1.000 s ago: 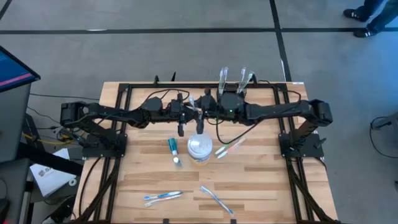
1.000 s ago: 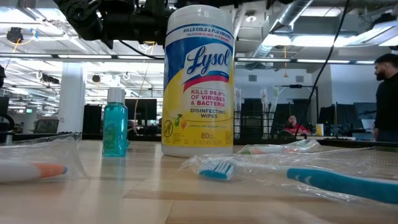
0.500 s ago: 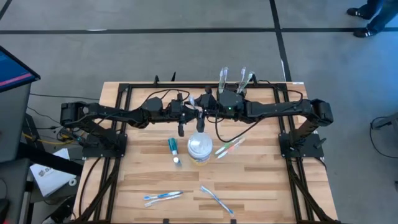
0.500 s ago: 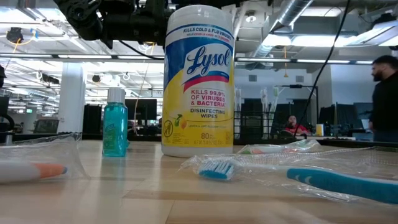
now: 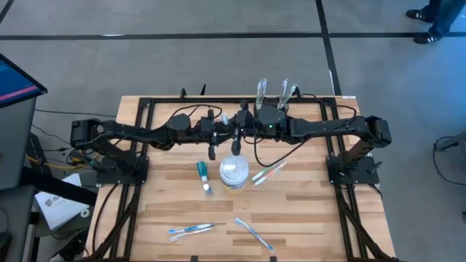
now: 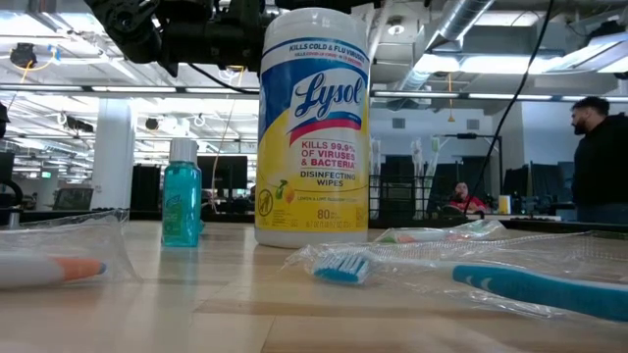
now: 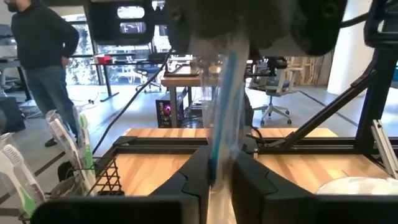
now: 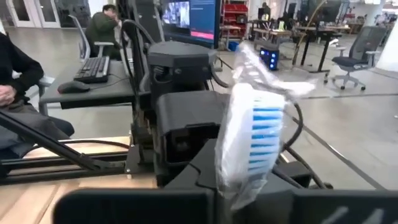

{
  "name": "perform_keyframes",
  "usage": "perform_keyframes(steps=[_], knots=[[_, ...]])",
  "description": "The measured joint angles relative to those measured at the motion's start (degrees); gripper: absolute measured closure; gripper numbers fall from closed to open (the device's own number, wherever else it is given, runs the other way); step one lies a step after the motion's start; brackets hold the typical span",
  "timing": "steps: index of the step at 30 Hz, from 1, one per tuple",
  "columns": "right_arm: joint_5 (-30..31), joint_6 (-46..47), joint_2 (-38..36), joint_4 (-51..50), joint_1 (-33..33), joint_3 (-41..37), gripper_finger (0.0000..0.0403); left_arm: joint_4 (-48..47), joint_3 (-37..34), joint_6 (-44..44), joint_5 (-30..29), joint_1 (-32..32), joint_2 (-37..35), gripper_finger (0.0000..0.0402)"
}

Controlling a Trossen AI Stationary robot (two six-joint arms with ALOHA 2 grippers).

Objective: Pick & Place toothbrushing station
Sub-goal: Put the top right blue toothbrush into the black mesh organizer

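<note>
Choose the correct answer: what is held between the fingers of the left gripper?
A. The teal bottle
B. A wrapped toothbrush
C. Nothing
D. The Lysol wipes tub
B: in the left wrist view, the left gripper is shut on a blue toothbrush in clear wrap standing between its fingers.

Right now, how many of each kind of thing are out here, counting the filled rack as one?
Wipes tub: 1
Teal bottle: 1
Black rack: 1
Wrapped toothbrush bundles loose on table: 3
Wrapped toothbrush in left gripper, right gripper facing it: 1
Total: 7
</note>
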Motion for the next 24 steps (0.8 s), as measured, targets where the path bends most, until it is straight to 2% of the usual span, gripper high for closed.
perform_keyframes(steps=[5, 10, 19, 24], knots=[[0.0, -0.5, -0.7, -0.4, 0.0, 0.0, 0.0402, -0.2, 0.0, -0.2, 0.0, 0.5, 0.0, 0.0313], [-0.2, -1.4, -1.3, -2.0, 0.0, 0.0, 0.0403, -0.3, 0.0, -0.4, 0.0, 1.4, 0.0, 0.0289], [-0.2, -2.3, -1.4, -3.2, -1.6, 0.0, 0.0403, -1.5, 0.0, -0.4, -0.1, 1.6, -4.2, 0.0267], [1.0, -3.9, -1.4, -3.9, -3.2, 0.0, 0.0403, -8.0, 0.0, -0.4, -0.1, 1.6, -7.6, 0.0264]])
